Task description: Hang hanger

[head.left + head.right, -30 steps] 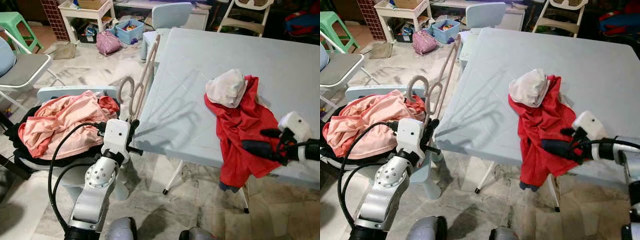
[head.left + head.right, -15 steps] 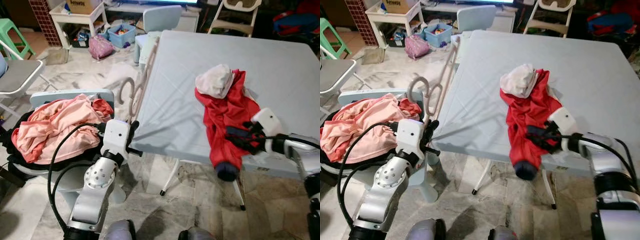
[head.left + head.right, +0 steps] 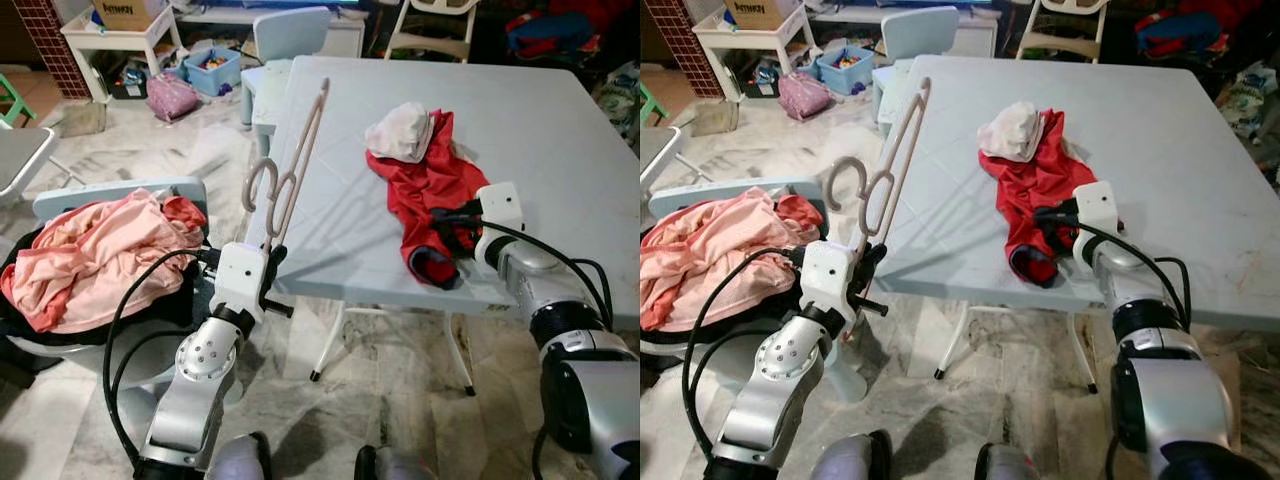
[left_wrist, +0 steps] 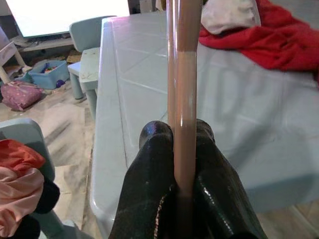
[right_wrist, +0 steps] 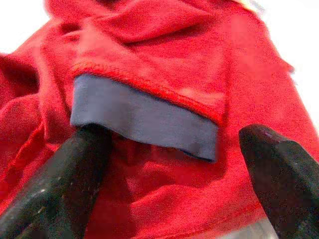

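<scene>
A beige hanger [image 3: 300,150] stands upright at the light blue table's left front corner, its hook low and one arm pointing up and away. My left gripper [image 4: 182,149] is shut on its rod, just above the table's height. A red garment [image 3: 425,185] lies on the table with a white cloth [image 3: 398,130] on its far end. My right gripper [image 5: 174,164] is open at the garment's near end, one finger [image 5: 60,174] on each side of the blue-grey cuff [image 5: 144,117]. From the head it rests on the tabletop near the front edge [image 3: 450,222].
A pale chair at my left carries a pile of pink and orange clothes [image 3: 90,250]. The table [image 3: 560,130] stretches away to the right. Beyond it stand a small blue chair [image 3: 290,30], a toy bin [image 3: 210,68] and a pink bag [image 3: 170,98] on the tiled floor.
The view has shifted. The red sleeve that hung over the table's front edge now lies on the tabletop, and my right gripper has moved up there with it. The left gripper still holds the hanger.
</scene>
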### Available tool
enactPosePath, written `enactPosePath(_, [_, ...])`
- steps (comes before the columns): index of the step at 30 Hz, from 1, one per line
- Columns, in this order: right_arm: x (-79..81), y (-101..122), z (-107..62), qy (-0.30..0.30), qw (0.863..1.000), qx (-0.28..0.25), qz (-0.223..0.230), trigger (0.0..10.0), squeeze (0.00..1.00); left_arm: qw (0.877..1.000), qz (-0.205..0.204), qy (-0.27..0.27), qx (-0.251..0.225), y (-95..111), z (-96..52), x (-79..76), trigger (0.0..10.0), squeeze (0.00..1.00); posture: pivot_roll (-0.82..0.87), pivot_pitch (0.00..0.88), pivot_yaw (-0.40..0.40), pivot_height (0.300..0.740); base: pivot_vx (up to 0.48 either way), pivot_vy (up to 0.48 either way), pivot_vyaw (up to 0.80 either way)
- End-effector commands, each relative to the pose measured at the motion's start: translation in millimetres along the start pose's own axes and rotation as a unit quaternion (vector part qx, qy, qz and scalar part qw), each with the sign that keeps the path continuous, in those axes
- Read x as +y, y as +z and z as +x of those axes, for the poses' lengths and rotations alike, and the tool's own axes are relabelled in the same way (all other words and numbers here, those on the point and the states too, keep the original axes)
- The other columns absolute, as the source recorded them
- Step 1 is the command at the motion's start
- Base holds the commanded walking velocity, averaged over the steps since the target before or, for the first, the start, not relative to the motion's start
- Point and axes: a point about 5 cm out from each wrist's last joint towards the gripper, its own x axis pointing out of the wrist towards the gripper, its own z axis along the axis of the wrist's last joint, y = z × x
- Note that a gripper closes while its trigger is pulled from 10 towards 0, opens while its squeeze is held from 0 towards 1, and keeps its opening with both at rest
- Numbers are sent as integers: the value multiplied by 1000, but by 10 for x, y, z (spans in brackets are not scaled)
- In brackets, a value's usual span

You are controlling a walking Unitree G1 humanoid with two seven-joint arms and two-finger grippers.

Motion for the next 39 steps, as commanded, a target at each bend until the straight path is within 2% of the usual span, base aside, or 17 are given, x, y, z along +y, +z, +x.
enactPosePath(1, [16, 316, 45, -71, 996, -48, 40, 10000, 737, 1000, 4, 5, -7, 45, -13, 6, 10000, 0, 49, 98, -10, 740, 0, 0, 0])
enactPosePath(4, [18, 437, 49, -92, 992, -70, 52, 10000, 722, 1000, 4, 5, -7, 48, -11, 0, 10000, 0, 52, 98, -12, 740, 0, 0, 0])
enactPosePath(5, [7, 574, 44, -111, 986, -97, 71, 10000, 522, 1000, 5, 5, -7, 50, -9, -4, 10000, 0, 53, 96, -13, 740, 0, 0, 0])
enactPosePath(6, [7, 574, 44, -111, 986, -97, 71, 10000, 522, 1000, 5, 5, -7, 50, -9, -4, 10000, 0, 53, 96, -13, 740, 0, 0, 0])
enactPosePath(7, [-1, 755, 29, -122, 979, -135, 88, 10000, 447, 1000, 6, 7, -7, 51, -7, -1, 10000, 0, 56, 95, -16, 740, 0, 0, 0])
enactPosePath(8, [-19, 918, 3, -127, 972, -169, 99, 10000, 78, 1000, 6, 9, -6, 50, -6, 5, 10000, 0, 55, 94, -18, 740, 0, 0, 0])
enactPosePath(10, [-19, 918, 3, -127, 972, -169, 99, 10000, 78, 1000, 6, 9, -6, 50, -6, 5, 10000, 0, 55, 94, -18, 740, 0, 0, 0])
enactPosePath(11, [-41, 1022, -20, -130, 967, -193, 104, 10000, 0, 1000, 7, 11, -6, 48, -4, 9, 10000, 0, 50, 93, -22, 740, 0, 0, 0])
enactPosePath(15, [-162, 1104, -90, -88, 964, -238, 83, 10000, 0, 1000, 5, 14, -7, 48, 6, -6, 10000, 0, 39, 94, -25, 740, 0, 0, 0])
enactPosePath(17, [-171, 914, -193, 91, 965, -245, -8, 10000, 0, 1000, 2, 13, -7, 46, 2, -12, 10000, 0, 32, 94, -23, 740, 0, 0, 0])
enactPosePath(18, [-171, 914, -193, 91, 965, -245, -8, 10000, 0, 1000, 2, 13, -7, 46, 2, -12, 10000, 0, 32, 94, -23, 740, 0, 0, 0])
enactPosePath(21, [-288, 659, -349, 214, 954, -203, -58, 10000, 0, 1000, 3, 11, -5, 36, 9, 4, 10000, 0, 14, 91, -12, 740, 0, 0, 0])
enactPosePath(25, [-368, 471, -471, 282, 943, -157, -85, 10000, 0, 1000, 2, 4, -7, 45, 35, -10, 10000, 0, 10, 88, -7, 740, 0, 0, 0])
enactPosePath(27, [-406, 275, -638, 356, 923, -105, -103, 10000, 0, 1000, 3, 0, -10, 64, 56, -25, 10000, 0, 8, 83, -2, 740, 0, 0, 0])
enactPosePath(30, [-412, 200, -669, 373, 918, -84, -102, 10000, 0, 1000, 3, -1, -10, 64, 56, -23, 10000, 0, 9, 82, 0, 740, 0, 0, 0])
enactPosePath(32, [-388, 32, -735, 415, 903, -38, -108, 10000, 0, 1000, 5, -1, -9, 61, 46, -12, 10000, 0, 10, 81, 1, 740, 0, 0, 0])
enactPosePath(39, [-345, -137, -818, 461, 882, 16, -99, 10000, 0, 1000, 8, -1, -8, 58, 29, 9, 10000, 0, 25, 81, 6, 740, 0, 0, 0])
